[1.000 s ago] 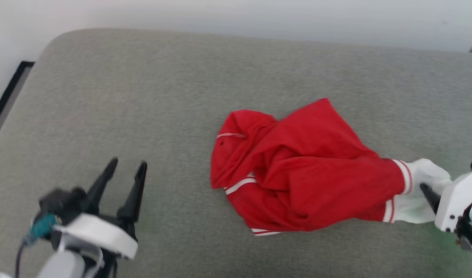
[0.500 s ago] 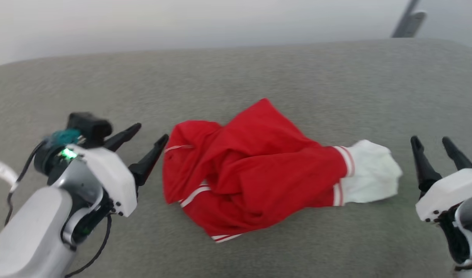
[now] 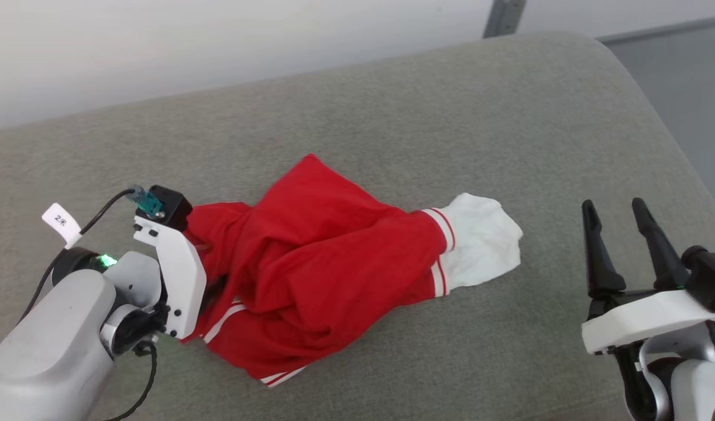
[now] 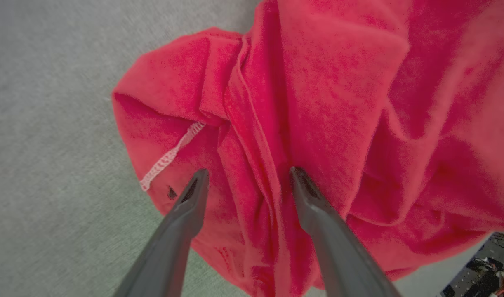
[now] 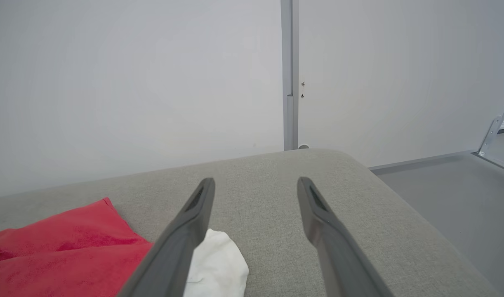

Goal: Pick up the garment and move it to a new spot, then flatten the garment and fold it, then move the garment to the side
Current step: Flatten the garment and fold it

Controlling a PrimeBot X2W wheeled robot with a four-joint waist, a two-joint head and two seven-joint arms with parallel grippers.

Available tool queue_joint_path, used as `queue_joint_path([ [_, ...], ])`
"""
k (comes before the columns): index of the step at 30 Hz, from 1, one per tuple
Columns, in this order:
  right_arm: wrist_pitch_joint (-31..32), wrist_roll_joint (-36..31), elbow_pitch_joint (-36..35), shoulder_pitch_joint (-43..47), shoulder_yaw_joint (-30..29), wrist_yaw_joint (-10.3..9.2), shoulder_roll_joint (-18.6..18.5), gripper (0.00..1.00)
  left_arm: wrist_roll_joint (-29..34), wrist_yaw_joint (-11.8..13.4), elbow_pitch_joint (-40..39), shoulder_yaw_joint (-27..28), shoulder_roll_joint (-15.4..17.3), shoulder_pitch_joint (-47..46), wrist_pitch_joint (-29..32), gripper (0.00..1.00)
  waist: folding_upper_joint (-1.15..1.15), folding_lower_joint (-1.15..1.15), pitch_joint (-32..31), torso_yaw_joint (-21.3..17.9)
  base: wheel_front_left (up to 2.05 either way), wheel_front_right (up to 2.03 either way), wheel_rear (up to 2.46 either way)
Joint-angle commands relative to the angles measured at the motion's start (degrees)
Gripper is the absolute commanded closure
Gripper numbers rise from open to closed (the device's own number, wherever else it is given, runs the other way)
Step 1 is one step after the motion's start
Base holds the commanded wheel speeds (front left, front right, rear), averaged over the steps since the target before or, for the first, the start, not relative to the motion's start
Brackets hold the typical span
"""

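Left wrist view: my left end effector (image 4: pixel 248 171), fingers apart, straddles a fold of the crumpled garment (image 4: pixel 318 103) on the worktop (image 4: pixel 50 123); right end effector (image 3: pixel 612 203), also apart, hovers aside. Flattening, folding remain.

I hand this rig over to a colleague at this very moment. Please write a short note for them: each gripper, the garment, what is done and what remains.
Left gripper: open, straddling a ridge of red cloth at the left end of the garment; not closed on it.
Right gripper: open and empty, to the right of the white sleeve, not touching it.
Garment: crumpled in a heap on the grey cushion, not lifted.
Done: nothing that shows; it is neither flat nor folded.
Left: probably close the left gripper, lift and move the garment, flatten, fold, set aside.
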Motion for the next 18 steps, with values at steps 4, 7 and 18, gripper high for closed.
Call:
queue_joint_path([
  [4, -0.6, 0.7, 0.7, 0.0, 0.8, -0.04, 0.5, 0.0, 0.1, -0.1, 6.6, -1.5, -1.2, -2.1, 3.2, 0.0, 0.0, 0.0, 1.5, -2.1, 0.0, 0.0, 0.0],
  [7, -0.6, 1.1, 1.3, -0.6, 1.2, -0.04, 0.5, 0.0, 0.8, 0.0, 11.8, -3.7, -2.3, -3.2, 6.5, 0.0, 0.0, 0.0, 2.1, -2.6, 0.0, 0.0, 0.0],
  [18, -0.7, 2.7, 1.0, -1.2, 0.7, -0.04, 0.5, 0.0, -1.0, 0.0, 11.7, -7.4, -1.4, -11.7, 9.2, 1.0, 0.0, 0.0, 2.9, -1.7, 0.0, 0.0, 0.0],
])
